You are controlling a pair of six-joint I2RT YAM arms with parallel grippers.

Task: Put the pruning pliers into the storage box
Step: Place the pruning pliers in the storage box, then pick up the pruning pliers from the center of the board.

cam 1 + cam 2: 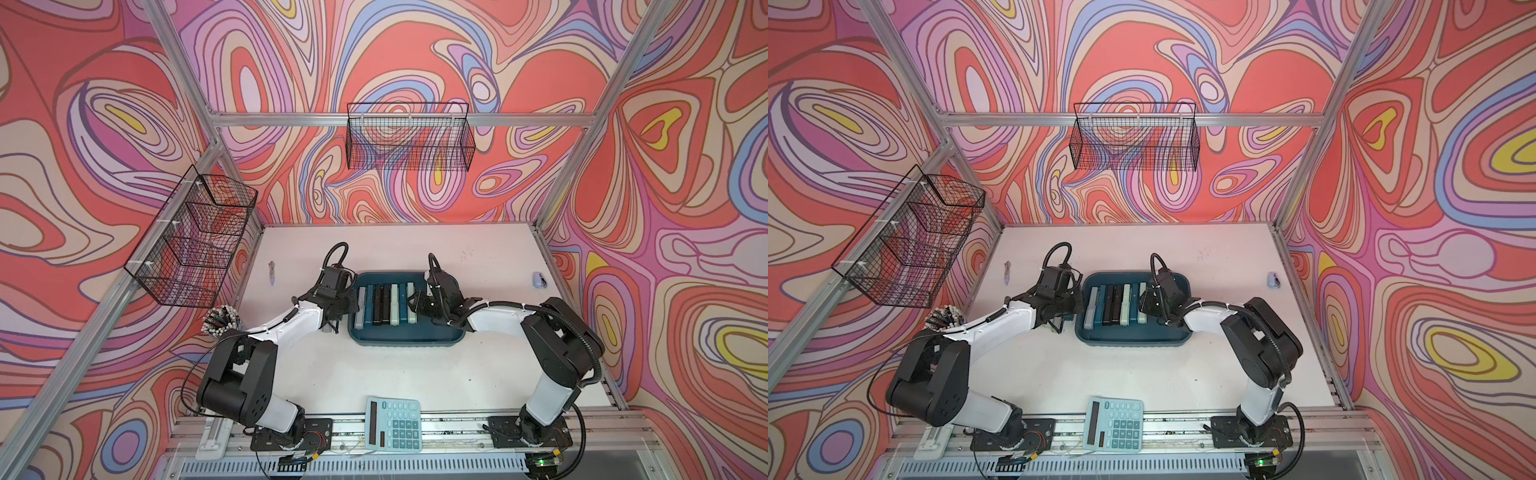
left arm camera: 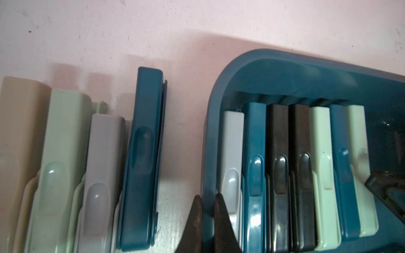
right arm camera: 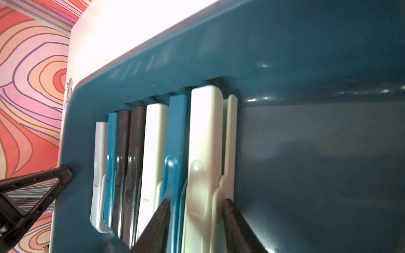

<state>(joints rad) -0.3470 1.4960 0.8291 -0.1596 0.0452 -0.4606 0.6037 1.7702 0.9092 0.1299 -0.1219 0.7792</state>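
The storage box [image 1: 405, 338] [image 1: 1129, 338] is a dark teal tray mid-table. Several pruning pliers [image 1: 386, 305] [image 3: 153, 153] stand in a row against its left side: grey, teal, black, pale green. More pliers [image 2: 140, 153], beige, pale green, grey and teal, lie on the table just outside its left wall. My left gripper [image 2: 208, 197] [image 1: 343, 313] is shut on that left wall of the box [image 2: 241, 65]. My right gripper [image 3: 197, 202] [image 1: 415, 305] straddles the end pale green pliers [image 3: 203, 142]. One fingertip [image 3: 229, 206] is at their outer edge. The other fingertip [image 3: 165, 206] stands off over the teal pliers.
A teal calculator [image 1: 394, 424] lies at the table's front edge. Black wire baskets hang on the back wall [image 1: 409, 137] and the left wall [image 1: 195, 237]. A small lilac object [image 1: 539, 279] sits far right, and a small pale item [image 1: 272, 272] lies left of the box.
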